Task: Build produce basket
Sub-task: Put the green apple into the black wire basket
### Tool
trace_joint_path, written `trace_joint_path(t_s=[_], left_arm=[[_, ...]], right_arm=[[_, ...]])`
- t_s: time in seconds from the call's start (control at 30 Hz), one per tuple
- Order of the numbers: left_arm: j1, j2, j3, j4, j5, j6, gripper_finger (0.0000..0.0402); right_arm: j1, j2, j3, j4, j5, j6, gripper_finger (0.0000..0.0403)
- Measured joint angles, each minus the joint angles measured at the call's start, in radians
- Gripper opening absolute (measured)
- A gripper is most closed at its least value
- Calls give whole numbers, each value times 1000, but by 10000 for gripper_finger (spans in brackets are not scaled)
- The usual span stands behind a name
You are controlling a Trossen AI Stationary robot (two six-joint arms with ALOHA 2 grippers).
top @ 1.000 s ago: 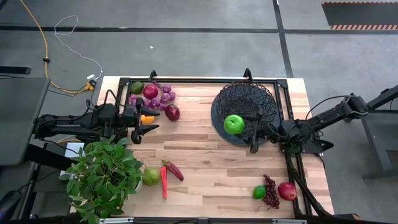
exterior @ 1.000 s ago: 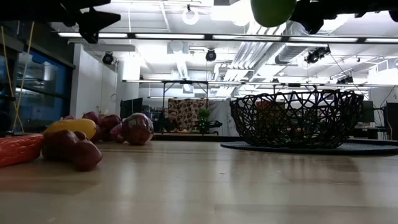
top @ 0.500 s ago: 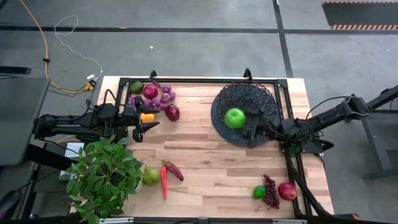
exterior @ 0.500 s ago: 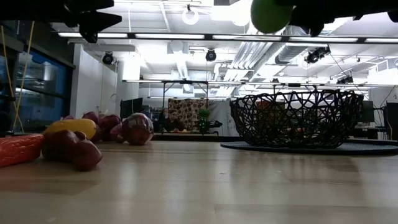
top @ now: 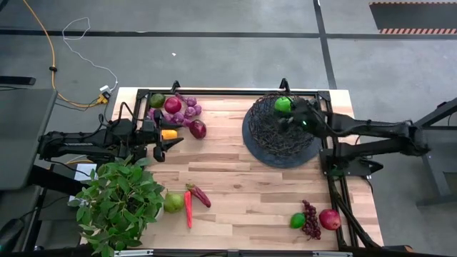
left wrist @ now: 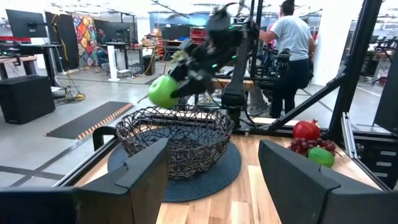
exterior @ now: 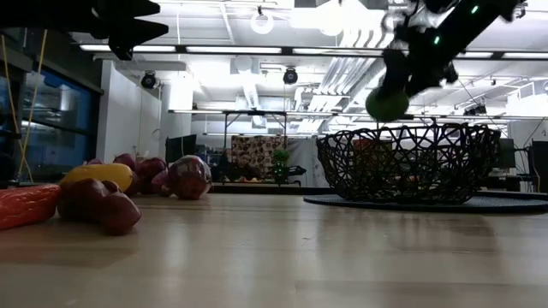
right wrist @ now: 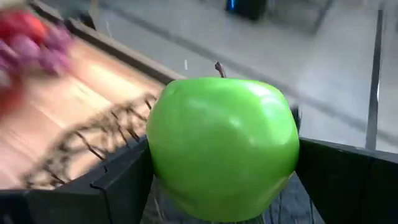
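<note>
A leafy plant [top: 120, 203] sits at the lower left of the wooden counter [top: 235, 193]. On the grey floor at upper left lie a yellow cable [top: 39, 50] and a white cord [top: 84, 43].

No text, label, brand, number or sign can be read in any view. The patterned hanging [left wrist: 86, 31] in the room far behind the basket [left wrist: 176, 138] shows coloured shapes only, though lettering too small to make out may be there.
</note>
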Motion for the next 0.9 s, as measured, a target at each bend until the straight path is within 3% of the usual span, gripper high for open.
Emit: trace_joint_path(t_s=[0.1, 0.2, 0.6, 0.9], left_arm=[[0, 0, 0, 0, 0, 0, 236], [0, 0, 0, 0, 0, 0, 236], [0, 0, 0, 0, 0, -3, 236], [0, 0, 0, -19, 0, -14, 236]], right_arm=[[-120, 59, 0, -19, -149, 44, 321], [-196, 135, 0, -15, -220, 75, 321], [-274, 420, 0, 33, -222, 246, 321], [-273, 480, 3, 95, -202, 240, 321]])
